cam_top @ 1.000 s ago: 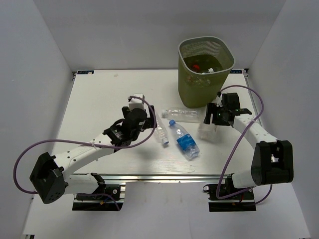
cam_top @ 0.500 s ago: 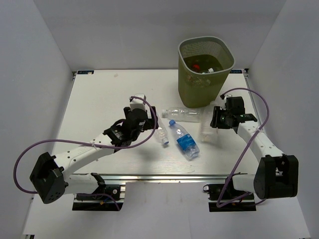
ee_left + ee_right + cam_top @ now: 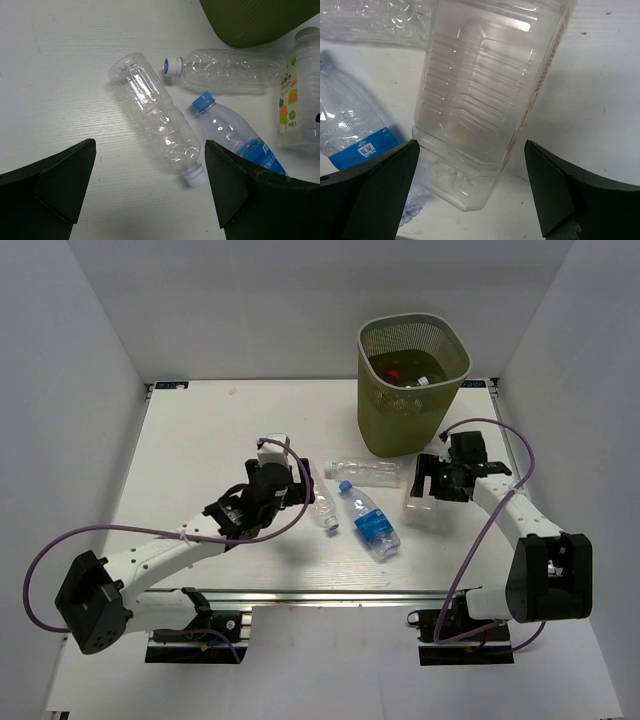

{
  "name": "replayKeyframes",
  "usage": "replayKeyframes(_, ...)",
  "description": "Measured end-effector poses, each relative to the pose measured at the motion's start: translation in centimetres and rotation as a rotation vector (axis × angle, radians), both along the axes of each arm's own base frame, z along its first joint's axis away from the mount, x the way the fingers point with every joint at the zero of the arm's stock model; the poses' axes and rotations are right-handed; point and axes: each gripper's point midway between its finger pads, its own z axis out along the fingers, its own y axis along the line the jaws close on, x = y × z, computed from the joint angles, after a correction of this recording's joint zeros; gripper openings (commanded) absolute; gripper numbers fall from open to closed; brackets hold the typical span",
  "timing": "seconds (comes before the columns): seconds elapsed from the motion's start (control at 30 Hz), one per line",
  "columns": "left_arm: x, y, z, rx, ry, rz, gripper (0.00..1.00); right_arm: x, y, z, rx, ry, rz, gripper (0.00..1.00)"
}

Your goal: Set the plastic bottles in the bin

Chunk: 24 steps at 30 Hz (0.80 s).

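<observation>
The olive-green mesh bin (image 3: 413, 400) stands at the back right, with a red-capped bottle (image 3: 393, 371) and other bottles inside. On the table lie a plain clear bottle (image 3: 362, 471), a blue-capped, blue-labelled bottle (image 3: 372, 524) and a small clear bottle (image 3: 322, 508). My left gripper (image 3: 300, 486) is open and empty just left of the small bottle, which lies ahead of it in the left wrist view (image 3: 159, 120). My right gripper (image 3: 432, 482) is open over a squarish clear juice bottle (image 3: 420, 504). In the right wrist view this bottle (image 3: 475, 85) sits between the fingers (image 3: 367, 185), which do not touch it.
The bin's wall (image 3: 255, 20) is close behind the bottles. The juice bottle with its orange label also shows in the left wrist view (image 3: 296, 95). White walls enclose the table on three sides. Purple cables loop from both arms.
My right gripper swung right, then came back left over the juice bottle. My left gripper barely moved. The bottles have not moved.
</observation>
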Motion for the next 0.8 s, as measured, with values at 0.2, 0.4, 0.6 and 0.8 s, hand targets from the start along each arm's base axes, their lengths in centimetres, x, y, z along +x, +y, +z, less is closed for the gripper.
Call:
replayKeyframes(0.2,-0.3,0.3,0.0,-0.002,-0.002,0.0,0.99,0.5,0.6,0.1,0.035,0.022,-0.008,0.9)
replayKeyframes(0.4,-0.9,0.9,-0.8,0.006,0.01,0.002,0.99,1.4,0.7,1.6,0.038,-0.004,-0.016,0.9)
replayKeyframes(0.6,-0.9,1.0,-1.0,0.01,0.014,0.002,0.99,1.5,0.3,1.9,0.025,-0.003,-0.042,0.9)
replayKeyframes(0.8,-0.9,1.0,-1.1,0.011,0.014,0.002,0.99,2.1,-0.2,2.6,0.002,-0.025,-0.068,0.9)
